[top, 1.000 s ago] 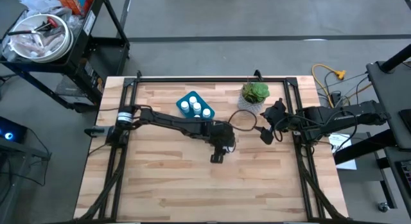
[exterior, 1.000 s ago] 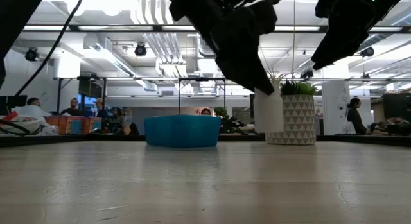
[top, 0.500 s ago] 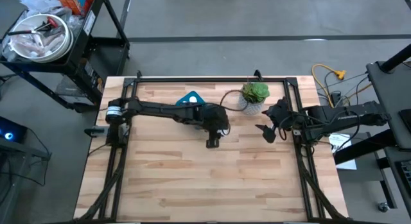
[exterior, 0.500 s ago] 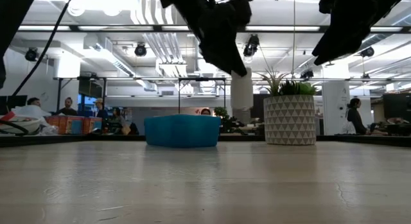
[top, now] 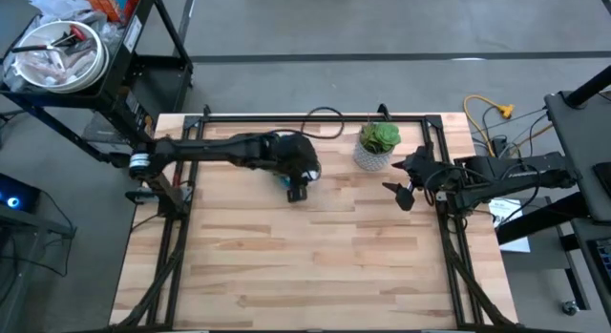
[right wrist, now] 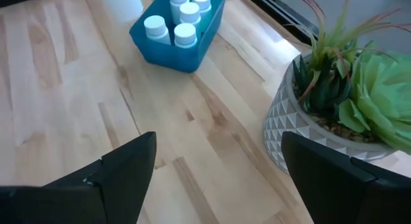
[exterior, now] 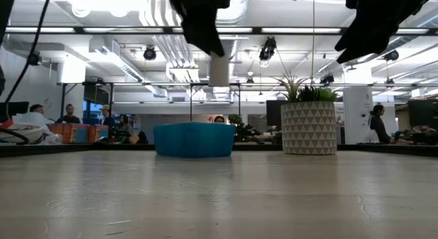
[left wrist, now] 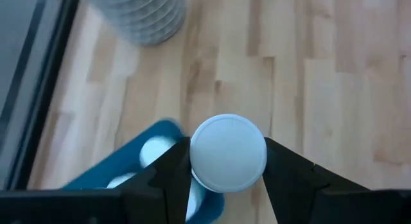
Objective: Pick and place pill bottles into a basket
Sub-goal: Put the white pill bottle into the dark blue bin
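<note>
Blue basket nearly filled, one more pill bottle arriving over it.
Wooden table (top: 315, 257) shows no loose bottles; the basket (right wrist: 183, 47), well apart from the plant pot (right wrist: 308, 131), holds five standing bottles (right wrist: 184, 34) that I can count. Above its edge the left gripper (left wrist: 228, 179) clamps a white pill bottle (left wrist: 228, 151) between both fingers, not yet released. By the pot, the right gripper (right wrist: 218, 179) waits, fingers spread wide and empty.

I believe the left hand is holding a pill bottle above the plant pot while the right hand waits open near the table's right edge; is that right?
Not quite: the left hand holds the pill bottle above the blue basket, not the plant pot, as the low view shows. The right hand does wait open near the right edge.
</note>
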Available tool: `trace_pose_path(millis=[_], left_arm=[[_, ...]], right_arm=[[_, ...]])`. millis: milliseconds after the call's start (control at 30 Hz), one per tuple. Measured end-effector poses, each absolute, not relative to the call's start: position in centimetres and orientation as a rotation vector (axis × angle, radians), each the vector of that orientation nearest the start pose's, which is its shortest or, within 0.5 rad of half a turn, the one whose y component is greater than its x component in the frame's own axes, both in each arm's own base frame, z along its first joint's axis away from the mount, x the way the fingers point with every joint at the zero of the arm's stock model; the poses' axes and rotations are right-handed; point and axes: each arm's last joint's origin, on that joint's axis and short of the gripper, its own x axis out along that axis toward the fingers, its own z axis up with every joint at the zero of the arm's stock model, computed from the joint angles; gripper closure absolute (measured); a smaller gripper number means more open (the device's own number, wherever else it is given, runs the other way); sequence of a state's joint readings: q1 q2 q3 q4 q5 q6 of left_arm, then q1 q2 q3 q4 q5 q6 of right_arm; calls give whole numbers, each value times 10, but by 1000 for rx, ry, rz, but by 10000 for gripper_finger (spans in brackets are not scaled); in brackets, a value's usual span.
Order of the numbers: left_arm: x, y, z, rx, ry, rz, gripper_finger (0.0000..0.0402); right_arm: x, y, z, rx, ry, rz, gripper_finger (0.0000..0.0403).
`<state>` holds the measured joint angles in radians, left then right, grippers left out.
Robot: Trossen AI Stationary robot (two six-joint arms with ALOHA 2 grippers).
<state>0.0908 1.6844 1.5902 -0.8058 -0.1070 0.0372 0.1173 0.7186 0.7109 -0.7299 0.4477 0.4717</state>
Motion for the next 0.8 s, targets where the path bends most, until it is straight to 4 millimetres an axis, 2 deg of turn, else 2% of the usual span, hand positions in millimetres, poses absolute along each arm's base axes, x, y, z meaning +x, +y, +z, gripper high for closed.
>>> trace_pose_path(millis=[167,433,533,800], left_arm=[[333,42,330,2,911,226,252],[301,46,317,-16,932,346,252],[294,48,309,-23,931,384,252],[291,57,283,-37,949,458,252]], right_arm=[[135,3,273,245,610,-471,78],[135,3,274,254,605,-474,78],[135,3,274,267,602,-479,78],[135,3,274,294,593,-491,78]])
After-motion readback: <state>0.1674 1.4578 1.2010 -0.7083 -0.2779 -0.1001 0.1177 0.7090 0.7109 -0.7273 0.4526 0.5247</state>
